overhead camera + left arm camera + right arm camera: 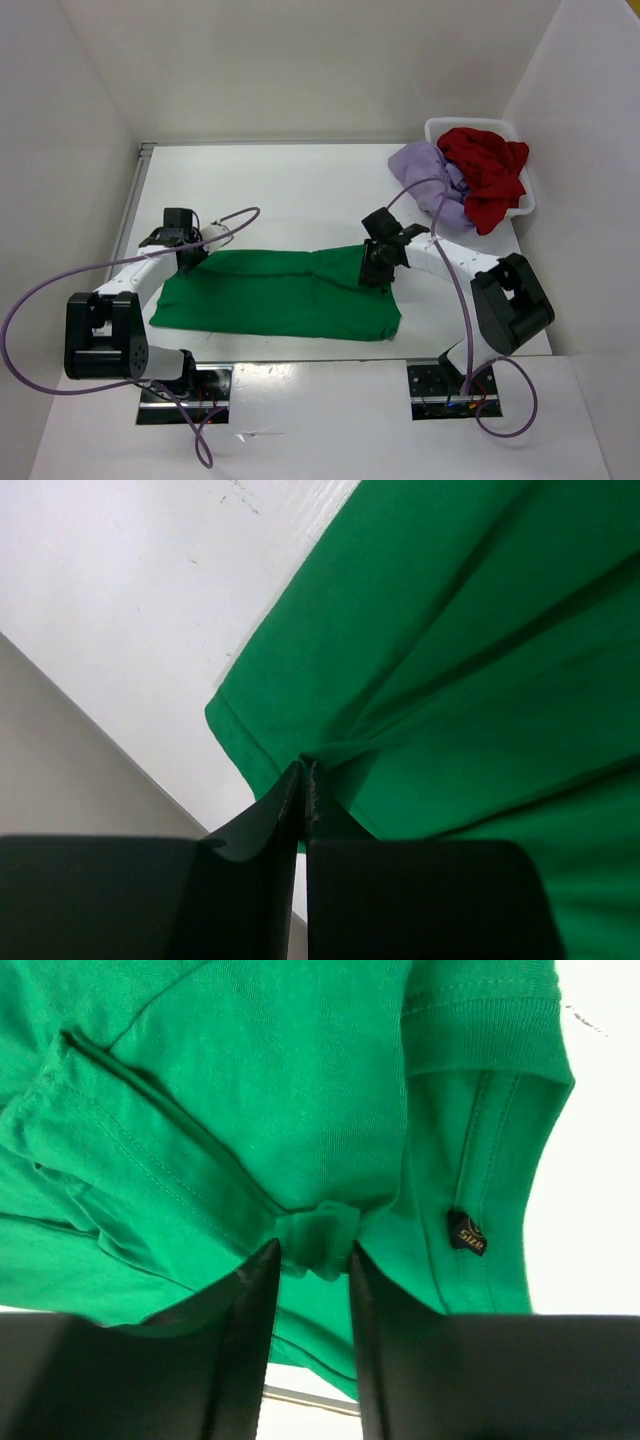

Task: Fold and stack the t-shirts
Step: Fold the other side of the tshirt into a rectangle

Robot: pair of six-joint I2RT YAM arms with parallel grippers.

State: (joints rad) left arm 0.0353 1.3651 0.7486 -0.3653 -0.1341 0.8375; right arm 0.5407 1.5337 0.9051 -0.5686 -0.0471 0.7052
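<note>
White walls [300,60] enclose a white tabletop [280,190]. The green shirt [280,295] lies flat along its near edge. The left claw [305,770] pinches its hem, and the right claw [312,1255] stands parted around a fold. The red shirt [485,165] and lavender shirt [425,165] heap at the far-right corner basket [525,205].

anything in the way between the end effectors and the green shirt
Nothing visible. The left end effector is pinched on the green t-shirt, and the right end effector has a bunched fold of it between its jaws.

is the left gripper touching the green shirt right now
Touching. In the left wrist view, the left gripper has its jaws pinched together on a puckered fold of the green t-shirt, close to the shirt's edge.
</note>
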